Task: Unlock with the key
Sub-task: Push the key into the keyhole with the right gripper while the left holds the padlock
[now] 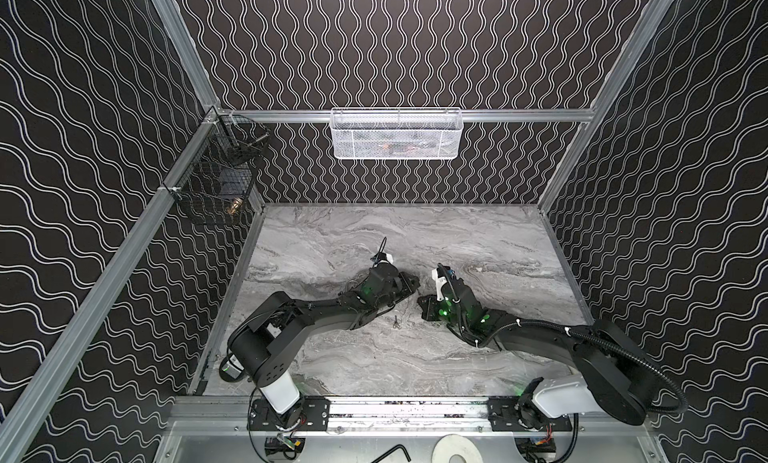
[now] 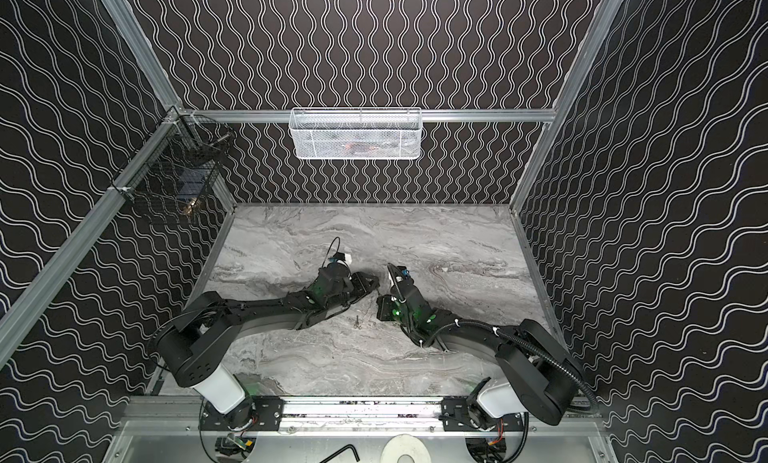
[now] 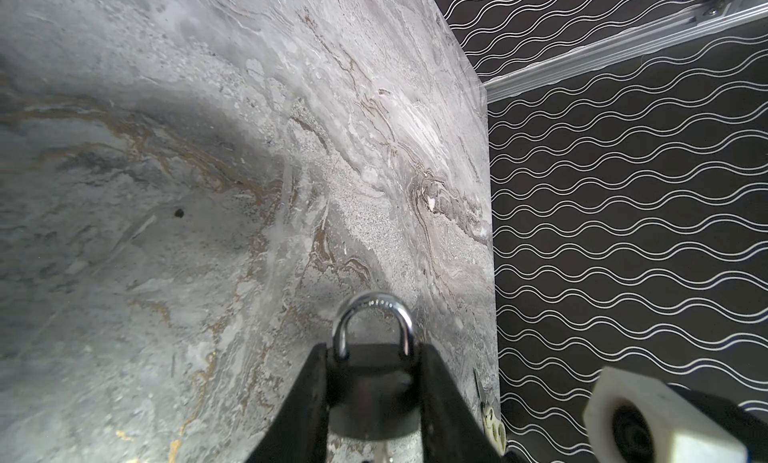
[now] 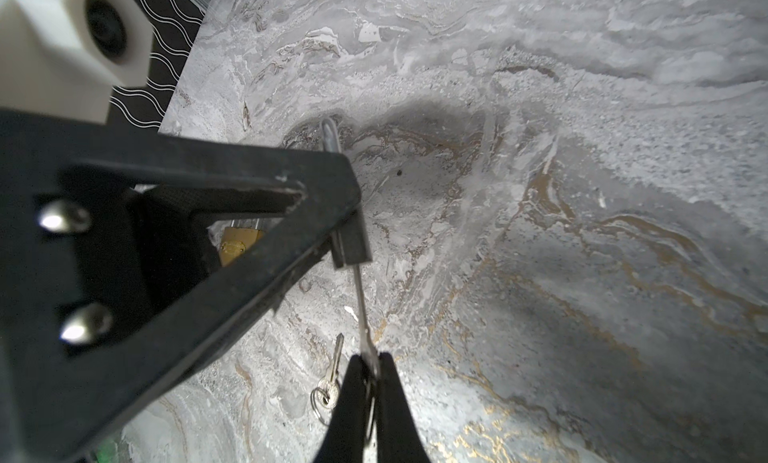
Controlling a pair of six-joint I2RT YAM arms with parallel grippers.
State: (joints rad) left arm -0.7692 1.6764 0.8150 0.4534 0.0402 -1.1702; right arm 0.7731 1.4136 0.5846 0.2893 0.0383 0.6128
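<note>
Where wavy-lined walls [image 1: 395, 45] enclose the tabletop [image 1: 374, 357] (grey marble), a loose key [image 1: 396, 323] lies.

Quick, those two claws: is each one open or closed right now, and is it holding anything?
The left gripper: jaws closed on the padlock.
The right gripper: jaws shut on the key.

White mesh basket [image 1: 395, 135] above marble desk's [image 1: 374, 357] back edge; black wire basket [image 1: 216, 178] at back-left corner; white disc [image 1: 455, 448], black hex key [image 1: 399, 446] beyond front edge.
</note>
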